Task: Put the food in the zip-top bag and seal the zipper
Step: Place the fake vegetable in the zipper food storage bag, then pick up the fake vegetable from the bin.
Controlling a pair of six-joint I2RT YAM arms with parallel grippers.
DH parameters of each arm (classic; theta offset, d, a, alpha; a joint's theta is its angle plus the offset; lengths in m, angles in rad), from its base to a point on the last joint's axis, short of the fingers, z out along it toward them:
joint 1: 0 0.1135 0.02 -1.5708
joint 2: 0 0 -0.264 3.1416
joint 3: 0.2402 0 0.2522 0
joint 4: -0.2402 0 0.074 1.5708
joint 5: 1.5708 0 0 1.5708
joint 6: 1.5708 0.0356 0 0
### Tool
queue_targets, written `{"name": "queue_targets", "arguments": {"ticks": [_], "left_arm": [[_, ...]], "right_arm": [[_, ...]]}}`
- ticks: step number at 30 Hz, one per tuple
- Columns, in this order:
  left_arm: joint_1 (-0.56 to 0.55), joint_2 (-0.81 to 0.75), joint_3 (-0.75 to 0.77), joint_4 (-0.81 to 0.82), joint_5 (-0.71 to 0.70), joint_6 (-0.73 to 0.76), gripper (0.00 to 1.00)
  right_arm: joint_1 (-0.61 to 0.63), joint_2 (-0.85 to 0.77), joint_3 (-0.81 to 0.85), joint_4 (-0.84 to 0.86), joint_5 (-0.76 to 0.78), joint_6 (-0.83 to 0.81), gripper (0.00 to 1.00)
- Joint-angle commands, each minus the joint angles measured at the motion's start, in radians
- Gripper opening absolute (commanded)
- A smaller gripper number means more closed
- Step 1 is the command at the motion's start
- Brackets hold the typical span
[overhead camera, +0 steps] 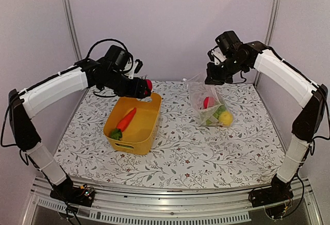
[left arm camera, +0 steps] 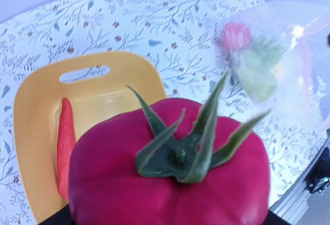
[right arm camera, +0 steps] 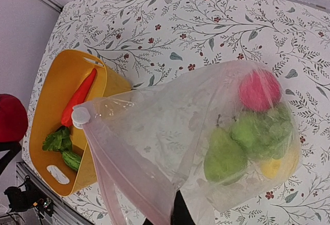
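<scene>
My left gripper [overhead camera: 144, 87] is shut on a red toy tomato [overhead camera: 149, 85] and holds it in the air above the far rim of the yellow basket [overhead camera: 149, 132]. The tomato [left arm camera: 170, 183] fills the left wrist view and hides the fingers. My right gripper [overhead camera: 212, 78] is shut on the mouth edge of the clear zip-top bag [overhead camera: 203, 97] and holds it up. The bag [right arm camera: 170, 132] hangs with a red piece [right arm camera: 259, 90], green pieces [right arm camera: 224, 155] and a yellow piece [right arm camera: 278, 165] in its bottom. The zipper [right arm camera: 129, 168] carries a white slider [right arm camera: 80, 116]. An orange carrot [overhead camera: 126, 119] lies in the basket.
A small green vegetable [overhead camera: 115, 134] lies in the basket beside the carrot. The table has a floral cloth [overhead camera: 206, 153]. Grey walls stand behind and at both sides. A metal rail [overhead camera: 170, 204] runs along the near edge.
</scene>
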Motion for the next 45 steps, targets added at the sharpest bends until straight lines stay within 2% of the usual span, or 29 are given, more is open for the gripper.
{"name": "queue_targets", "arguments": {"ticks": [1, 5, 11, 13, 18, 22, 23, 31, 35, 39, 42, 45], "left_arm": [[-0.037, -0.026, 0.114, 0.101, 0.076, -0.015, 0.51], [-0.121, 0.024, 0.216, 0.192, 0.131, 0.015, 0.5], [-0.186, 0.195, 0.366, 0.135, 0.168, 0.001, 0.5], [-0.196, 0.227, 0.372, 0.126, 0.172, -0.012, 0.55], [-0.206, 0.32, 0.45, 0.041, 0.094, -0.033, 0.76], [-0.205, 0.337, 0.515, 0.045, 0.055, -0.022, 0.88], [-0.205, 0.335, 0.532, 0.045, 0.047, -0.018, 0.97], [-0.204, 0.24, 0.573, 0.03, -0.026, 0.035, 1.0], [-0.197, 0.147, 0.501, -0.024, -0.117, 0.049, 1.0], [-0.148, 0.017, 0.273, -0.074, -0.19, -0.002, 0.99], [-0.061, -0.055, 0.103, -0.123, -0.146, -0.09, 0.87], [-0.007, -0.093, -0.019, -0.161, -0.06, -0.114, 0.8]], "right_arm": [[0.042, 0.047, 0.047, 0.004, -0.025, -0.004, 0.0], [0.07, 0.088, 0.094, 0.001, -0.04, 0.001, 0.0], [0.086, 0.131, 0.177, -0.012, -0.067, 0.019, 0.0], [0.087, 0.13, 0.183, -0.013, -0.072, 0.021, 0.0], [0.086, 0.111, 0.177, -0.019, -0.09, 0.034, 0.0], [0.086, 0.093, 0.165, -0.014, -0.101, 0.043, 0.0], [0.086, 0.092, 0.165, -0.015, -0.102, 0.044, 0.0], [0.044, 0.088, 0.157, 0.001, -0.157, 0.071, 0.0], [0.031, 0.082, 0.178, -0.014, -0.154, 0.066, 0.0], [0.029, 0.061, 0.194, -0.034, -0.103, 0.07, 0.0], [0.003, 0.048, 0.148, -0.042, -0.098, 0.063, 0.0], [-0.008, 0.045, 0.156, -0.035, -0.092, 0.057, 0.0]]}}
